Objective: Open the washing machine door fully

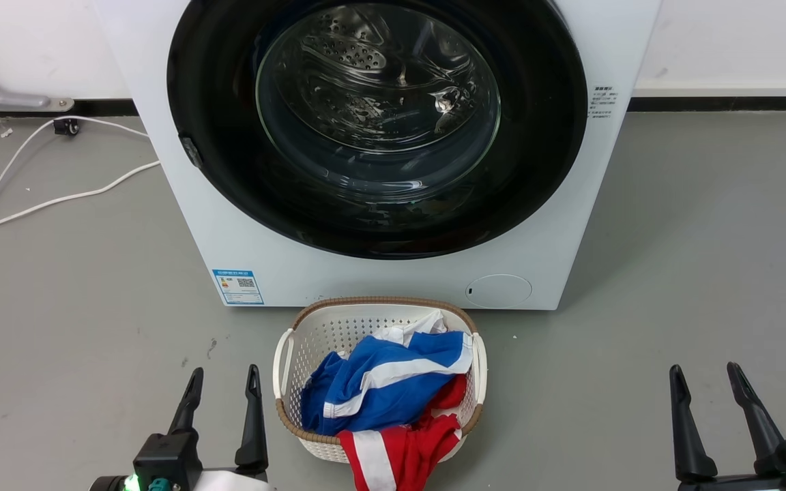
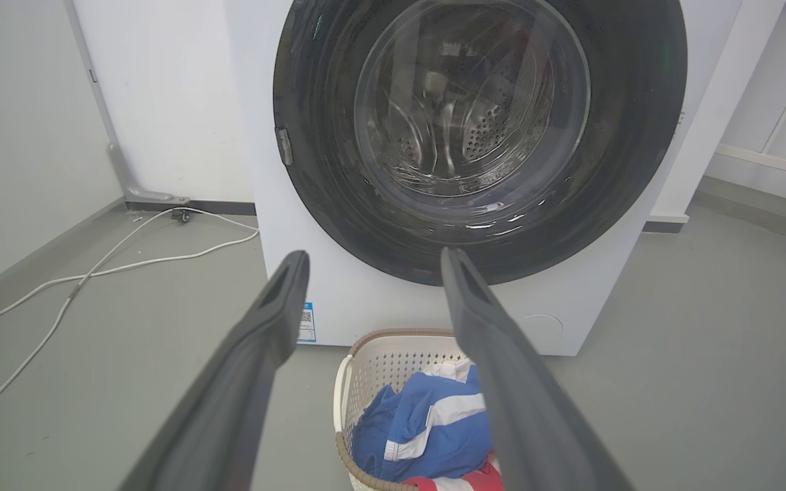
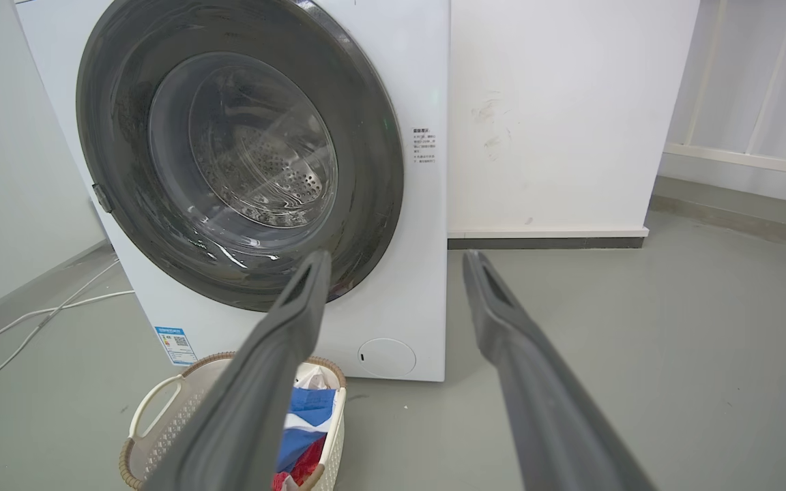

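L jaws, R jaws wide, empty, parked low: door (image 1: 229,191) of washer (image 1: 379,279) shut, untouched; basket (image 1: 338,327) at its foot may limit approach.

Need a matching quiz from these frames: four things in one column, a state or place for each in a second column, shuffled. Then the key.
Things
1. washing machine door
2. laundry basket
3. white cable
4. left end effector

States or places
A. open, holding nothing
B. shut
C. trailing over the floor
D. holds blue, white and red clothes

Pairs: 1-B, 2-D, 3-C, 4-A
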Motion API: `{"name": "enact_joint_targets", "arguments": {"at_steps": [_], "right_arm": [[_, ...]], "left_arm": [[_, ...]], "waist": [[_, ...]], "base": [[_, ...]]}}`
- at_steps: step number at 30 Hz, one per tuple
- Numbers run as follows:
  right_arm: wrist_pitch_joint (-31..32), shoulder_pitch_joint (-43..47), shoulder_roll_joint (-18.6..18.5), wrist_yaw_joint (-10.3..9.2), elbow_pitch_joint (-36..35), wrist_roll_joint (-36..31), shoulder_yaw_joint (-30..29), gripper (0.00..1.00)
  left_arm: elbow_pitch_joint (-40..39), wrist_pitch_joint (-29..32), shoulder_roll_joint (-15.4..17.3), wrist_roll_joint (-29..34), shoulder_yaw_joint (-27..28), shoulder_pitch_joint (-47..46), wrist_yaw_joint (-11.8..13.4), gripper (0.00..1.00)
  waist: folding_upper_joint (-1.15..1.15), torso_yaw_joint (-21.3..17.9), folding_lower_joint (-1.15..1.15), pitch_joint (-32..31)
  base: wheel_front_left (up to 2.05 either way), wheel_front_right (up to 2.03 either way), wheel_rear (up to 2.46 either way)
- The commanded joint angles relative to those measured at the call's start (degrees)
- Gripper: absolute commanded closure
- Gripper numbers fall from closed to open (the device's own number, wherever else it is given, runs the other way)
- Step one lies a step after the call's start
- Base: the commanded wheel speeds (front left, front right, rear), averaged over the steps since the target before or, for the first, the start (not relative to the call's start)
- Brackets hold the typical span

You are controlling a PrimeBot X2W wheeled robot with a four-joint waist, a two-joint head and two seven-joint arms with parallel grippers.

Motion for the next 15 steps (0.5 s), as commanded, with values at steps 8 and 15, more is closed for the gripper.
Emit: {"name": "enact_joint_targets", "arguments": {"at_steps": [8, 15], "right_arm": [[-0.1, 0.4, 0.1, -0.02, 0.3, 0.4, 0.4, 0.0], [-0.1, 0.1, 0.1, -0.02, 0.0, 0.3, 1.2, 1.0]], "left_arm": [[0.7, -0.2, 0.0, -0.2, 0.4, 0.4, 0.3, 0.0], [0.9, -0.2, 0.0, 0.0, 0.5, 0.1, 0.3, 0.0]], "waist": [[0.0, 0.0, 0.0, 0.0], [0.0, 0.1, 0.0, -0.1]], "base": [[0.0, 0.0, 0.0], [0.0, 0.0, 0.0]]}}
